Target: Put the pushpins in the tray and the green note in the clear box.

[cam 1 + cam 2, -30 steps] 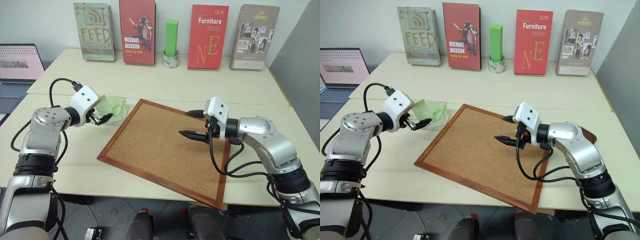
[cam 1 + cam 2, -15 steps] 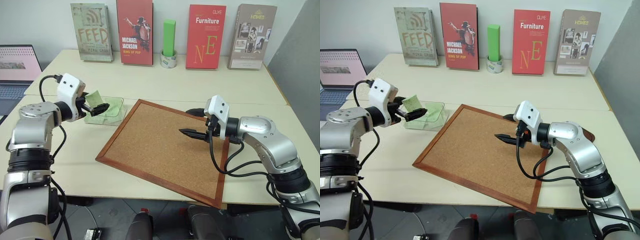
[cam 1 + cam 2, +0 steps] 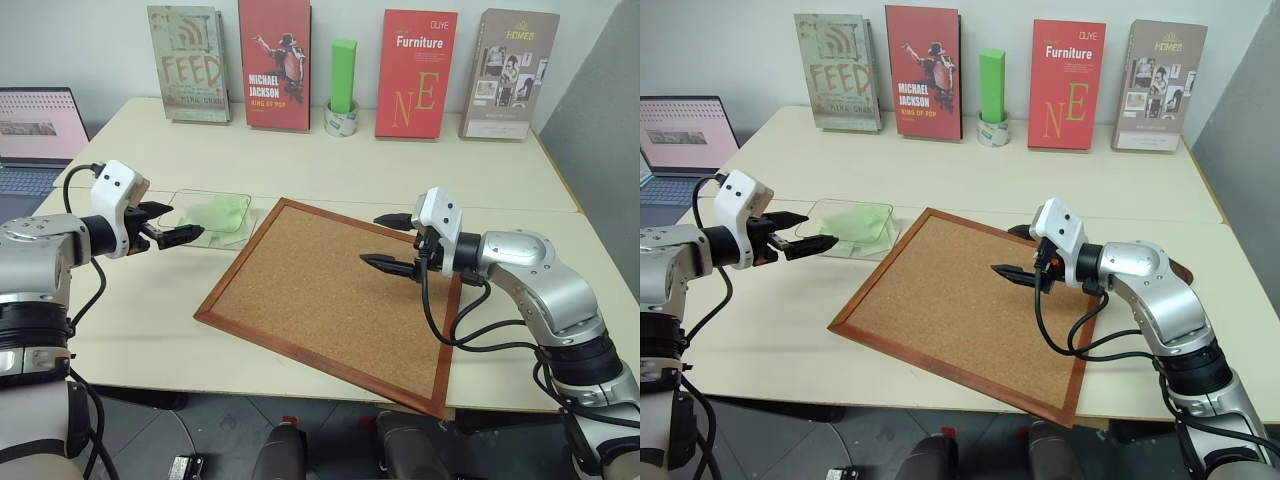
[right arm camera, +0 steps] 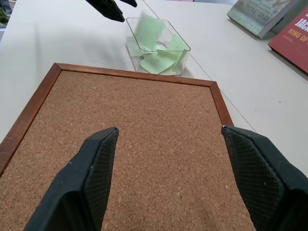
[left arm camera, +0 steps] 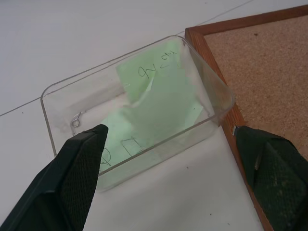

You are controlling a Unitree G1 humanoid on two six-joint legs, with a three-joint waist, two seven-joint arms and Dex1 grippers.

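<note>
The pale green note (image 3: 216,213) lies inside the clear box (image 3: 183,198), and the left wrist view shows the note (image 5: 159,96) resting against the box wall (image 5: 48,96). My left gripper (image 3: 188,220) hangs open and empty just left of the box, pointing at it. Over the corkboard my right gripper (image 3: 372,240) is open with nothing between its fingers (image 4: 96,163). A sliver of the dark reddish-brown tray (image 3: 1183,268) shows behind my right forearm. The pushpins are hidden.
The wood-framed corkboard (image 3: 330,300) fills the table's middle, its corner beside the box. Several books (image 3: 274,62) and a green block on a tape roll (image 3: 343,85) stand along the back. A laptop (image 3: 35,130) sits at the far left.
The note, raised by the left fingers before, now lies in the box. My left gripper has drawn back to the left, away from the box. The right arm has kept still.
</note>
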